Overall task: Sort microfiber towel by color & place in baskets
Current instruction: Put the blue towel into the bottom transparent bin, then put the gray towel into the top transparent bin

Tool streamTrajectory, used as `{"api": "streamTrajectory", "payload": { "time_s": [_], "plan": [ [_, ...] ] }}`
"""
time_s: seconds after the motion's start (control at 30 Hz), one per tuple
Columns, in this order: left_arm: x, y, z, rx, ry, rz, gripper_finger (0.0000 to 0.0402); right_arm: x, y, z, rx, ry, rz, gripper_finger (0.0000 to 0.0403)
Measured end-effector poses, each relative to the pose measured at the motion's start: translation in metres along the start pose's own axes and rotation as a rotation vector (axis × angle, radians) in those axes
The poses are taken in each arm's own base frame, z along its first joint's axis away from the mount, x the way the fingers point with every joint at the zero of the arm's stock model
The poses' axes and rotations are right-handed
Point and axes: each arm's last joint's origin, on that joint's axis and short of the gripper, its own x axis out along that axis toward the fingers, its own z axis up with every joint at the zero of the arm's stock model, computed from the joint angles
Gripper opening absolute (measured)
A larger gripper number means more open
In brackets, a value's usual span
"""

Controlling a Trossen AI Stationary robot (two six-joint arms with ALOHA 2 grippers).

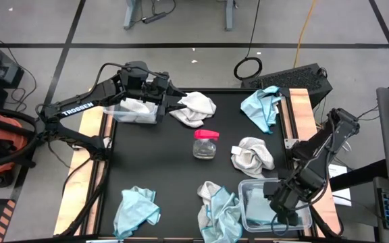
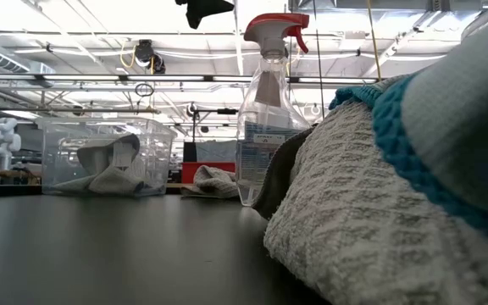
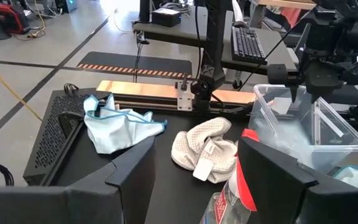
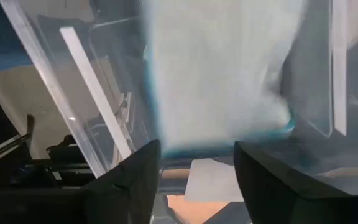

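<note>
Hovering over near basket (image 1: 302, 217), right gripper (image 1: 283, 214) parted, empty, blue towel (image 4: 222, 68) blurred below.

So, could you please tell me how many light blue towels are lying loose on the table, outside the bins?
3: one blue towel at the far right corner, one near front left, one front centre beside the right bin. Others may be hidden.
</note>
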Motion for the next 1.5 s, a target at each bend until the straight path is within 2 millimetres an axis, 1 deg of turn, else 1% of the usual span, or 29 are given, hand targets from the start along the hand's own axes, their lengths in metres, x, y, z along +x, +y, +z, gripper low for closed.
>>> {"api": "streamTrajectory", "payload": {
  "time_s": [0.1,0.2,0.43,0.57,0.7,0.93,1.13,1.3,1.5],
  "plan": [
    [0.0,0.0,0.0,0.0,0.0,0.0,0.0231,0.001,0.001,-0.003,-0.012,0.0,-0.002,0.0212],
    [0.0,0.0,0.0,-0.002,0.0,0.0,0.0231,0.001,0.002,-0.004,-0.025,-0.031,-0.019,0.0213],
    [0.0,-0.001,0.0,-0.003,-0.002,-0.026,0.0231,0.001,0.001,-0.005,-0.054,-0.128,-0.068,0.0196],
    [-0.004,-0.004,0.002,0.0,-0.01,-0.069,0.0231,-0.004,-0.002,-0.006,-0.063,-0.196,-0.089,0.0187],
    [-0.014,-0.009,0.007,0.015,-0.038,-0.099,0.0231,-0.015,-0.009,-0.008,-0.063,-0.3,-0.105,0.0178],
    [-0.043,-0.025,0.012,0.026,-0.057,-0.164,0.0231,-0.039,-0.024,-0.014,-0.066,-0.521,-0.121,0.0165],
    [-0.068,-0.045,0.011,0.021,-0.035,-0.195,0.0231,-0.059,-0.038,-0.019,-0.095,-0.712,-0.155,0.0164],
    [-0.08,-0.059,0.001,-0.04,0.071,-0.19,0.0231,-0.075,-0.052,-0.02,-0.111,-0.846,-0.201,0.0164],
    [-0.081,-0.075,-0.019,-0.097,0.285,-0.211,0.0231,-0.092,-0.07,-0.022,-0.119,-0.968,-0.262,0.0164]
  ]
}}
